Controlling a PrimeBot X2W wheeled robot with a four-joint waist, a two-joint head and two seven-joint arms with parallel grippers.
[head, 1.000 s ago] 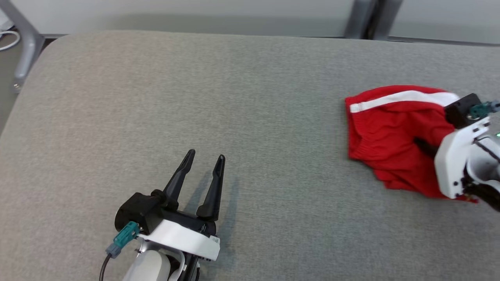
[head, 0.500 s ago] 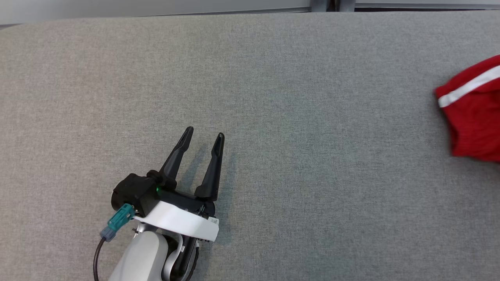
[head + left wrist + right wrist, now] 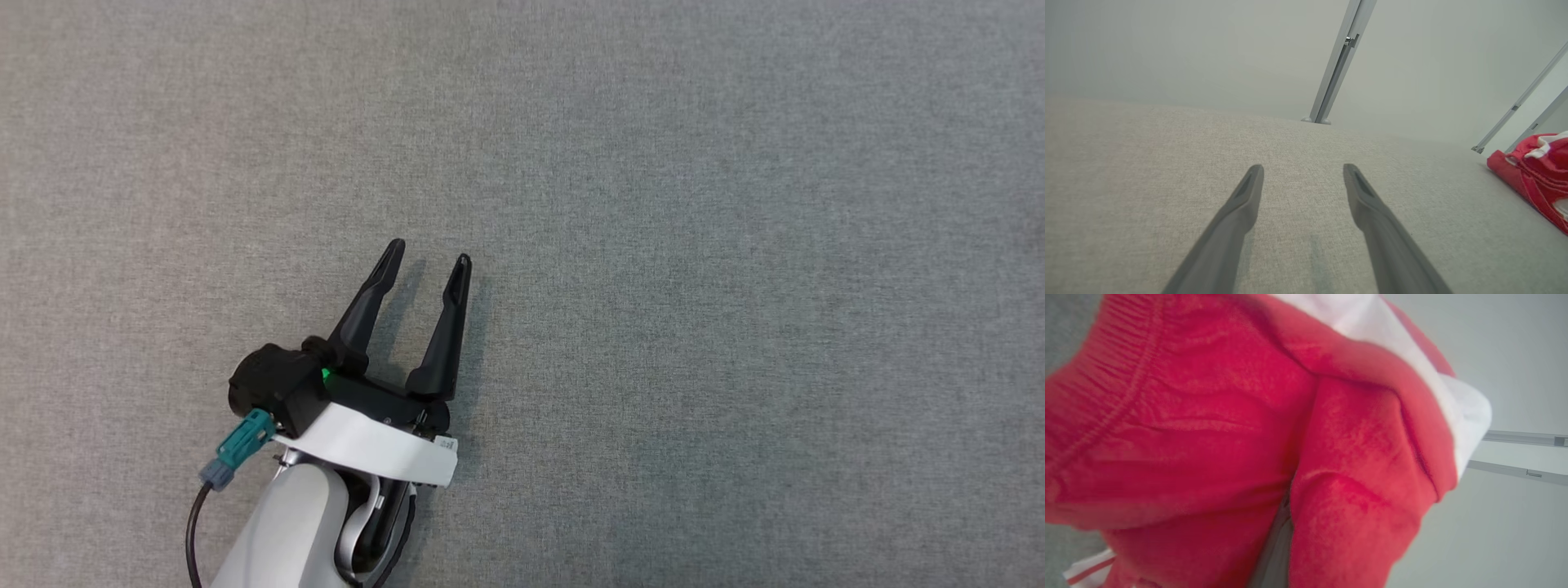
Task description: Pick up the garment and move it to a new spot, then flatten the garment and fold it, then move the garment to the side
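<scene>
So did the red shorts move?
Yes. In the head view the red shorts lay below the grey post behind the table, then slid off to its right; now they show at the left wrist view's right edge.

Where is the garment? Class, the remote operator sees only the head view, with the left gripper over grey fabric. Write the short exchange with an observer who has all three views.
Operator: I see my left gripper open above the grey fabric, and nothing red. Where is the garment?
Observer: The left wrist view has the red garment bunched at that view's right edge.
Operator: Does the right gripper have it?
Observer: In the right wrist view red cloth folds close around the shut fingers, so it appears gripped.
Operator: Any marking to orient by?
Observer: A white band runs along one edge of it.
</scene>
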